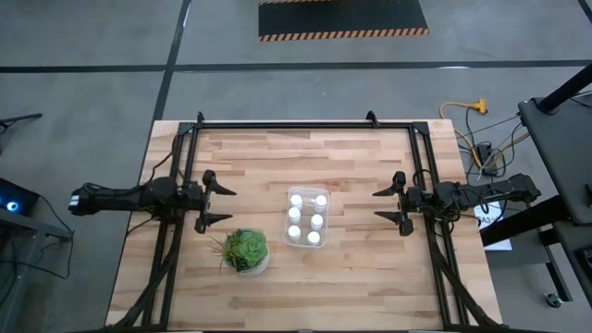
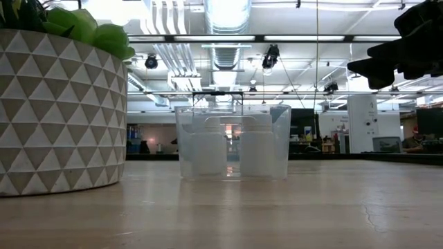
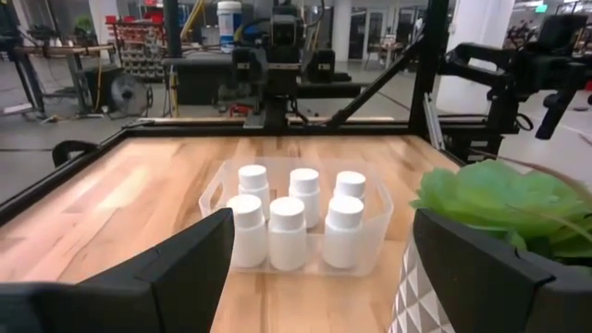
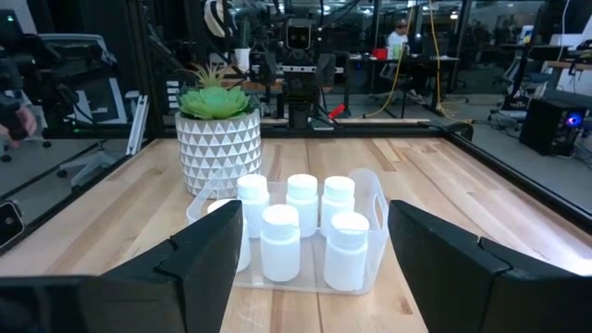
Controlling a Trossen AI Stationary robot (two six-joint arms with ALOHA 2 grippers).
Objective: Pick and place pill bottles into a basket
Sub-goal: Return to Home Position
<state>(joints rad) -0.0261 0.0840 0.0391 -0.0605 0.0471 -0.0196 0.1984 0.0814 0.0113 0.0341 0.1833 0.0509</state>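
Risks first. All six bottles (image 1: 306, 220) stand upright, two by three, inside the basket (image 1: 308, 191), so I judge the placing finished and my withdrawal to home done too. The chief hazard is a stray sweep: the plant (image 1: 245, 250) sits just beside the basket's near-left corner and close under my left arm's line, so a low or sideways move could clip the pot and push it into the basket. A knock on the basket wall could topple the bottles, which are packed close together. I see no bottle on the bare table (image 1: 351, 277), so nothing is left to fetch.

Positions. My left gripper (image 1: 225, 205) is at the table's left side, fingers spread and empty, pointing at the basket and well apart from it. My right gripper (image 1: 376, 204) mirrors it on the right, likewise spread and empty, clear of the basket. The basket lies between the two, slightly nearer the right.
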